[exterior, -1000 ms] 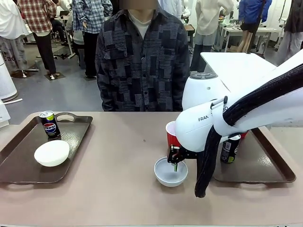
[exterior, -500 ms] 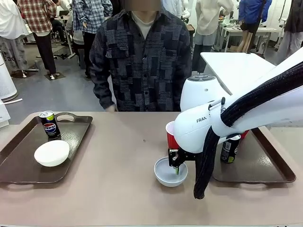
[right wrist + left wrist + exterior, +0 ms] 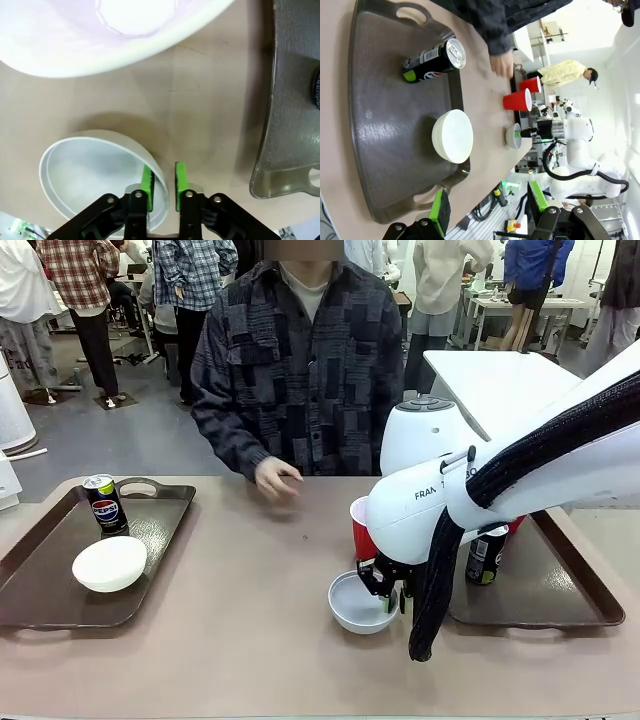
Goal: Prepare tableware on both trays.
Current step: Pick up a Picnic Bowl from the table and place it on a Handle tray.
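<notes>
My right gripper (image 3: 388, 590) is closing on the right rim of a small white bowl (image 3: 358, 606) at mid-table. In the right wrist view its green pads (image 3: 147, 179) straddle the bowl's wall (image 3: 95, 170), one inside and one outside. A red cup (image 3: 361, 525) stands just behind the bowl. The right tray (image 3: 560, 608) holds a dark can (image 3: 485, 556). The left tray (image 3: 40, 590) carries a Pepsi can (image 3: 104, 502) and a white bowl (image 3: 110, 563). My left gripper (image 3: 487, 202) hangs open above the left tray (image 3: 385, 130), with nothing between its fingers.
A person stands at the far side with one hand (image 3: 275, 478) resting on the table near the middle. The right tray's rim and handle cut-out (image 3: 280, 165) lie close to the right of the mid-table bowl. Bare tabletop lies between the trays.
My right gripper has started closing on the bowl's rim, and the bowl has shifted slightly. The person's hand has come forward onto the table.
</notes>
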### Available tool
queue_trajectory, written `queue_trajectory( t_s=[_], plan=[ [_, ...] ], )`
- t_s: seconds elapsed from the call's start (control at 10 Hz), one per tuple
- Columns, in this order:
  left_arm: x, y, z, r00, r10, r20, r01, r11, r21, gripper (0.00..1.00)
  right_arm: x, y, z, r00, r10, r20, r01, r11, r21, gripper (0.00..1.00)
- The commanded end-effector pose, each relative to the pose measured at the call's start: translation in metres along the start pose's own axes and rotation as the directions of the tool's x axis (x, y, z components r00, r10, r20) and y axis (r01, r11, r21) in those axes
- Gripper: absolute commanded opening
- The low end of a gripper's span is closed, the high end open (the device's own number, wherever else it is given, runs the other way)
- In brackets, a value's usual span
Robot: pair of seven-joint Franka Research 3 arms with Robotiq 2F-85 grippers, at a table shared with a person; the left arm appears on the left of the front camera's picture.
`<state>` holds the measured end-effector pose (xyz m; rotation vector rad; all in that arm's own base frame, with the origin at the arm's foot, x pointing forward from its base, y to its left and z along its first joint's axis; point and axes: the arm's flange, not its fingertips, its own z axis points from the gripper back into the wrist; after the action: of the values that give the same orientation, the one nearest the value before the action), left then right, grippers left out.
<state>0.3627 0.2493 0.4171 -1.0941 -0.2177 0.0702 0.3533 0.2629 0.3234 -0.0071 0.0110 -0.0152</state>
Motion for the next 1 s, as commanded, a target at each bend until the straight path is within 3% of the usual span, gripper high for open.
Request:
queue_trajectory(
  t_s=[0.0,0.1,0.2,0.4,0.5,0.6,0.9],
  plan=[
    [0.000,-0.002,0.002,1.000,0.016,0.003,-0.016,1.000,-0.007,0.82,-0.002,0.002,0.001,1.000,0.009,0.005,-0.009,1.000,-0.002,0.00],
    [0.000,-0.002,0.002,1.000,0.016,0.003,-0.016,1.000,-0.007,0.82,-0.004,0.000,0.005,1.000,0.012,0.012,-0.012,1.000,0.004,0.13],
    [0.000,-0.002,0.002,1.000,0.016,0.003,-0.016,1.000,-0.007,0.82,-0.008,-0.002,0.009,1.000,0.020,0.013,-0.020,1.000,0.012,0.00],
    [0.000,-0.002,0.002,1.000,0.016,0.003,-0.016,1.000,-0.007,0.82,-0.041,-0.015,0.031,0.996,0.086,-0.004,-0.086,0.996,0.029,0.00],
    [0.000,-0.002,0.002,1.000,0.016,0.003,-0.016,1.000,-0.007,0.82,-0.085,-0.030,0.049,0.982,0.185,-0.029,-0.184,0.982,0.043,0.00],
    [0.000,-0.002,0.002,1.000,0.016,0.003,-0.016,1.000,-0.007,0.82,-0.133,-0.049,0.066,0.967,0.256,0.002,-0.255,0.963,0.093,0.00],
    [0.000,-0.002,0.002,1.000,0.016,0.003,-0.016,1.000,-0.007,0.82,-0.177,-0.084,0.082,0.974,0.204,0.095,-0.212,0.974,0.084,0.00]
  ],
)
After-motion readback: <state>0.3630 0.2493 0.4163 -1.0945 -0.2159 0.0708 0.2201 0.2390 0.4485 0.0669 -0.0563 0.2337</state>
